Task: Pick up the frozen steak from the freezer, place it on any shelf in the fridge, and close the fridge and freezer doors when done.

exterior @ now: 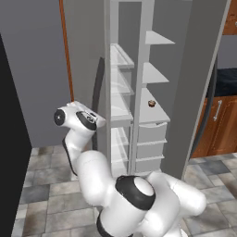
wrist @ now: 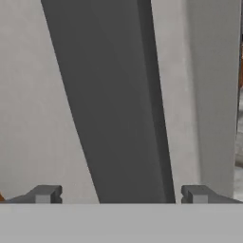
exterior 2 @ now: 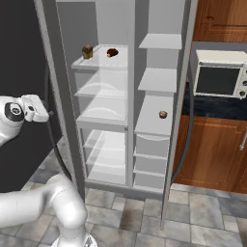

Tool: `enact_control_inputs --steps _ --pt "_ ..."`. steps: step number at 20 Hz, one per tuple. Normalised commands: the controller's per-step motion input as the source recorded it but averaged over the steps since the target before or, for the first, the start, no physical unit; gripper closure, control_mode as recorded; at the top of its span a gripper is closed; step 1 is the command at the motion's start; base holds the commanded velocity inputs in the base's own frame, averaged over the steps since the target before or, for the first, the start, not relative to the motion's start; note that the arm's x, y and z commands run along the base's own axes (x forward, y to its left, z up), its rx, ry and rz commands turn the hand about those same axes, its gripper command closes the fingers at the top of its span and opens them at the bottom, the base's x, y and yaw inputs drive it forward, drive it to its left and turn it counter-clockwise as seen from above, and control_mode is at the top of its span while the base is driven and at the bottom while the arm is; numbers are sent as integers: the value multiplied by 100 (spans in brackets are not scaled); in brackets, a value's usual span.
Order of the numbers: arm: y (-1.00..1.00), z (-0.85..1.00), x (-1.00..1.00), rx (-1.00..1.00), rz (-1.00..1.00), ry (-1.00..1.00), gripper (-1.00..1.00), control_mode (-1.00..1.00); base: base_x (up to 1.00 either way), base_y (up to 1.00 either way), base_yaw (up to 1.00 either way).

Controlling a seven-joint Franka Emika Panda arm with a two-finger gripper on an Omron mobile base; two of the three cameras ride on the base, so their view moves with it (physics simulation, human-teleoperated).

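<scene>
1. Two tall grey doors stand swung open in both base views: the left door (exterior: 44,69) reaches out toward the robot on the left of the cabinet, and the right door (exterior 2: 174,120) is seen nearly edge-on, with a dark curved bar handle (exterior 2: 185,140) on its outer face.
2. Between the doors, the open cabinet splits into a left column of clear shelves (exterior 2: 103,91) and a right column of white shelves (exterior 2: 159,77), with drawers (exterior 2: 151,161) at the bottom of the right column.
3. On the top shelf of the left column lie a small tan block (exterior 2: 87,51) and, just beside it, a dark brown lump (exterior 2: 112,52); whether either is the steak is too small to tell.
4. A small round brown item (exterior 2: 163,115) sits on the lowest white shelf of the right column, above the drawers.
5. At the inner edge of the left door, the gripper (wrist: 121,194) faces a dark grey vertical bar (wrist: 114,99), which runs tilted from top to bottom of the hand view.
6. Its two fingertips (wrist: 45,193) stand wide apart, one on each side of the bar, with nothing held and no visible contact with it.
7. A microwave (exterior 2: 218,79) sits on a dark counter (exterior 2: 217,106) to the right, above wooden cabinets (exterior 2: 212,154).
8. Grey stone tiles (exterior: 41,185) cover the floor.
</scene>
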Motion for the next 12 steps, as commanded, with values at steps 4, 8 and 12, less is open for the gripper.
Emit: enact_control_inputs --steps 4,8,12 --pt "-84 16 50 14 0 0 -100 -100 0 0 0" --pt "-73 11 51 10 1 0 -100 -100 0 0 0" --pt "-49 2 47 4 5 0 -100 -100 0 0 0"
